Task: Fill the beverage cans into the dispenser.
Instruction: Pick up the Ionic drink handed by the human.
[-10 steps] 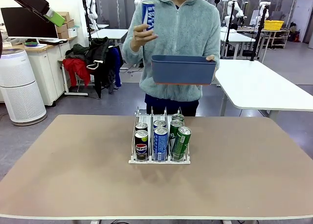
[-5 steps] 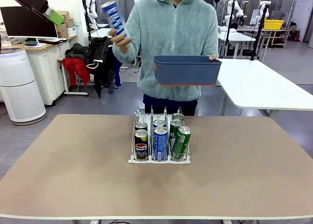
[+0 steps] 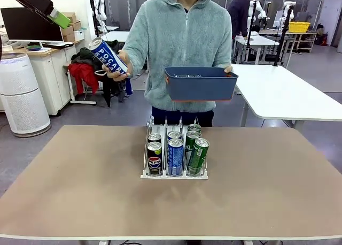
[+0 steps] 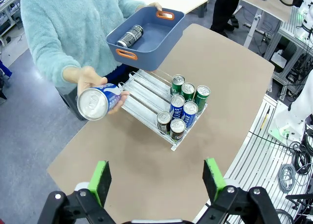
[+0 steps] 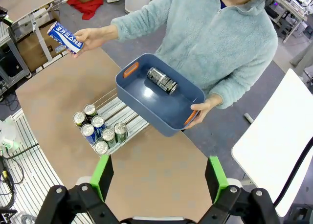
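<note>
The dispenser [image 3: 145,175] stands at the table's middle, with several beverage cans in its three lanes: black Pepsi [image 3: 154,159], blue [image 3: 175,157] and green [image 3: 198,155] at the near end. The far ends of the lanes [image 4: 142,94] are bare. A person across the table holds a blue Pocari Sweat can [image 3: 108,55] out to the picture's left in one hand. The other hand carries a blue bin [image 3: 200,84] with one black can [image 5: 163,80] lying in it. My left gripper [image 4: 156,180] and right gripper [image 5: 158,179] hang high above the table, both open with nothing between their fingers.
The brown table [image 3: 80,191] is bare around the dispenser on every side. A white table [image 3: 288,95] stands behind at the right. A white air purifier [image 3: 21,92] and a rack of clothes [image 3: 99,66] stand behind at the left.
The person's hand has swung the blue can down from head height and out to the picture's left, tilting it. The bin has dipped slightly. Both grippers stay open and still.
</note>
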